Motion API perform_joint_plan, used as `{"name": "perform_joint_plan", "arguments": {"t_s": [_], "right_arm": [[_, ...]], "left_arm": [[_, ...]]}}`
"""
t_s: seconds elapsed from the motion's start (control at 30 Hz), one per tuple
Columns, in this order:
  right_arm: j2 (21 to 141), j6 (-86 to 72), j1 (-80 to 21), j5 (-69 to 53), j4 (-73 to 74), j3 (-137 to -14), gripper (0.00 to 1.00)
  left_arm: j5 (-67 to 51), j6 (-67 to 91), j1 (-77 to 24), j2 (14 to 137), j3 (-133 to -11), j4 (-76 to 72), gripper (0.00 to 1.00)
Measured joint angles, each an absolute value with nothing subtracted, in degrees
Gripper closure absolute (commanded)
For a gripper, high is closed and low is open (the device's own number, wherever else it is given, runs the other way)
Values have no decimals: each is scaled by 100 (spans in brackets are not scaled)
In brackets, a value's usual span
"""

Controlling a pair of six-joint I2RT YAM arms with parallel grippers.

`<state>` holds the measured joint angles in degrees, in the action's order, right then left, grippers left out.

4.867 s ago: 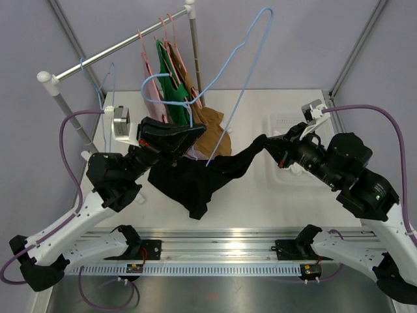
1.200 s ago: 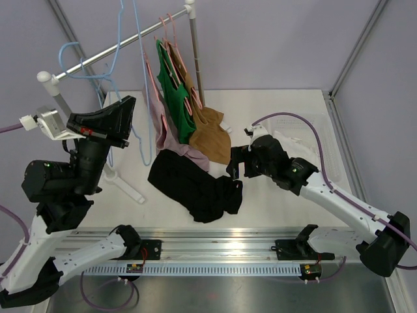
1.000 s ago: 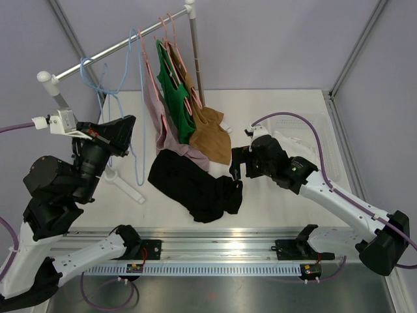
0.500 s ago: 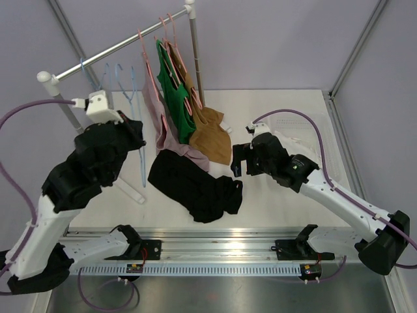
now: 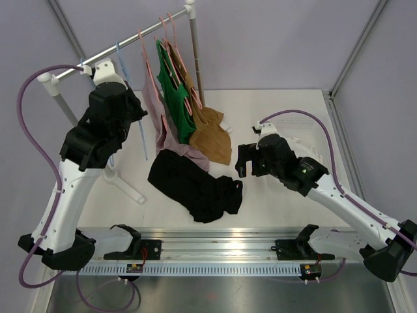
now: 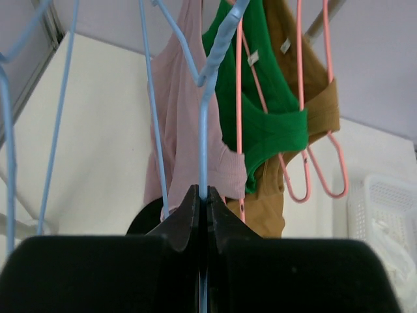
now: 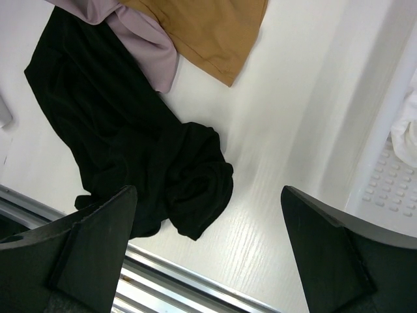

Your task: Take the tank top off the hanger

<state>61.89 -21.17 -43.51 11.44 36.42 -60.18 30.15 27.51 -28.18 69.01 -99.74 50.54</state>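
The white table top (image 5: pixel 287 107) takes up most of the top view, and a slanted silver metal clothes rail on white-capped posts (image 5: pixel 151 29) crosses its far left corner. The black-and-white left arm (image 5: pixel 68 179) reaches up to the rail, while the right arm (image 5: pixel 339 199) stretches low over the middle of the table. The black tank top (image 5: pixel 195 186) lies crumpled on the table between the two arms, near the front edge. It is off any hanger, and its far end touches the drooping hem of a mauve tank top (image 5: pixel 156 111). The mauve top hangs from the rail, with a green tank top (image 5: pixel 174 91) and a tan-brown one (image 5: pixel 212 134) close beside it, their lower edges reaching the table. A white perforated plastic basket (image 6: pixel 384 202) sits at the right side, partly hidden by the right arm. The left gripper (image 6: pixel 203 195) is clamped tight on the thin light-blue wire hanger (image 6: pixel 203 150), which carries no garment. The hanger's upper part rises toward the rail, though whether its hook sits on the rail cannot be told. The right gripper (image 5: pixel 241 161) has its jaws spread wide and grips nothing; it hovers just right of the black cloth. Thin pink wire hangers (image 6: pixel 239 117) carry the hanging tops.
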Motion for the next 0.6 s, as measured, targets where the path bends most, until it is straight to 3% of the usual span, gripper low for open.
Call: {"name": "perform_joint_plan", "arguments": {"t_s": [0.33,0.6], "right_arm": [[6204,-2075,-4351,1125,3638,-6018,0],[6316,-1935,-4357,331,3430,-6014,0]], "left_arm": [[2338,2685,-1492,7253,-10422,4982,100],[1649,2775,-1085,7321,-9463,4545,100]]}}
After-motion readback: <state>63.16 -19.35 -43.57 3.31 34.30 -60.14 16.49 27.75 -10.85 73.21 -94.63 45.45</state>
